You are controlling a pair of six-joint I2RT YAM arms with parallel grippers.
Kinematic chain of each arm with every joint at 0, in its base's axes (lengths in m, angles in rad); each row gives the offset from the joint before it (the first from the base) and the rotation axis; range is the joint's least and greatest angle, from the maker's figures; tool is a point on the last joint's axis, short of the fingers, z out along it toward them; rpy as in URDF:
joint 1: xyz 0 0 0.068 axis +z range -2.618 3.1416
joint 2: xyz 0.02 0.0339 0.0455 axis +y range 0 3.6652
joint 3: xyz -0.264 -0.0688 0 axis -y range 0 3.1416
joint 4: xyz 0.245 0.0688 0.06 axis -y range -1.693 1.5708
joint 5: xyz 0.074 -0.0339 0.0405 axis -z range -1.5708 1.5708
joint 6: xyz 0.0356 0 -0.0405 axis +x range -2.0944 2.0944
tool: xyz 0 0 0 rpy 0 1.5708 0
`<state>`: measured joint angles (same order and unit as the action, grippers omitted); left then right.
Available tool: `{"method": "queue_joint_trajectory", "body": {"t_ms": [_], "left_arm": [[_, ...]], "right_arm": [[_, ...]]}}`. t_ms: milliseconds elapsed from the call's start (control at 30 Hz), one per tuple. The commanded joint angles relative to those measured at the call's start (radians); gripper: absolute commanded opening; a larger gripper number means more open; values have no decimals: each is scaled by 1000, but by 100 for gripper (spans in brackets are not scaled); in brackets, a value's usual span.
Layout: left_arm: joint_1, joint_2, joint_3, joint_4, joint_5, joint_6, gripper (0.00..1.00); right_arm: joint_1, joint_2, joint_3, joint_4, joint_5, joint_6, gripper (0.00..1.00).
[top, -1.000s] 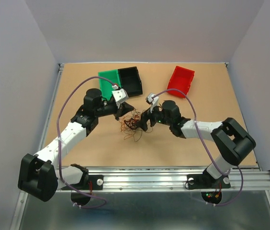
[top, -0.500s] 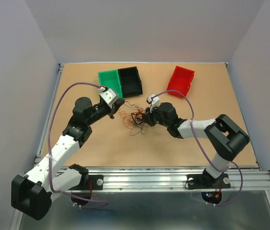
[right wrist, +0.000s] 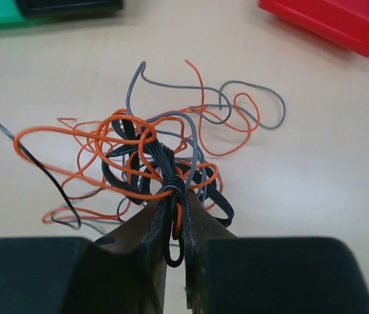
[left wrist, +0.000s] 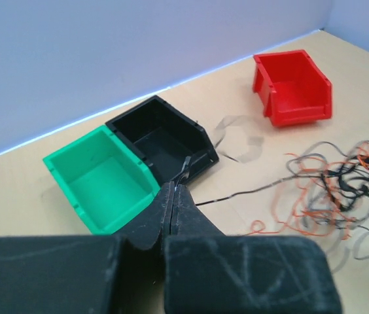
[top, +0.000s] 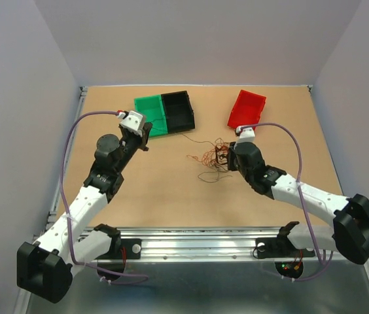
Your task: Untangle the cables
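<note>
While the right gripper (right wrist: pixel 175 239) is clamped on the knotted core of the cables (right wrist: pixel 146 152), we see orange and grey loops fan out from its fingers toward 12 o'clock in the right wrist view, with black coils bunched at the pinch. From above, the tangle is held up over the table (top: pixel 165 196), a little toward 3 o'clock of its middle, at the tip of the right arm. The red bin (top: pixel 246 109) sits at 1 o'clock of the tangle, near it but apart. The black bin (top: pixel 178 110) and the green bin (top: pixel 150 112) stand touching, side by side, at 10 o'clock of the tangle. The left gripper (left wrist: pixel 174 193) hangs at 9 o'clock of the tangle, well apart from it and just at the 6 o'clock side of the green bin, with its jaws pressed together. One thin black strand stretches from the tangle toward 9 o'clock and reaches the left fingertips. We cannot tell whether it is pinched there.
</note>
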<state>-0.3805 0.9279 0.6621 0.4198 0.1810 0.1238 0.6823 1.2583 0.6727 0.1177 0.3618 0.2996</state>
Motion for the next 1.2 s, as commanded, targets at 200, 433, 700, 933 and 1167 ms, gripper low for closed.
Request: {"method": "queue_joint_trajectory", "body": {"t_ms": [200,433,700,933,1167], "left_arm": [[20,6,10,83,-91,-10,0],[22,6,4,83,55,14,0],[19,35,25,37,360,54,0],[20,29,40,20,382,48,0],[20,8,39,8,403,48,0]], "right_arm": [[0,-65,-15,-208,79,81,15],[0,-40,-27,-107,-70,10,75],[0,-14,-68,183,-414,-131,84],[5,107,20,310,-492,-206,80],[16,242,113,374,-411,-280,67]]}}
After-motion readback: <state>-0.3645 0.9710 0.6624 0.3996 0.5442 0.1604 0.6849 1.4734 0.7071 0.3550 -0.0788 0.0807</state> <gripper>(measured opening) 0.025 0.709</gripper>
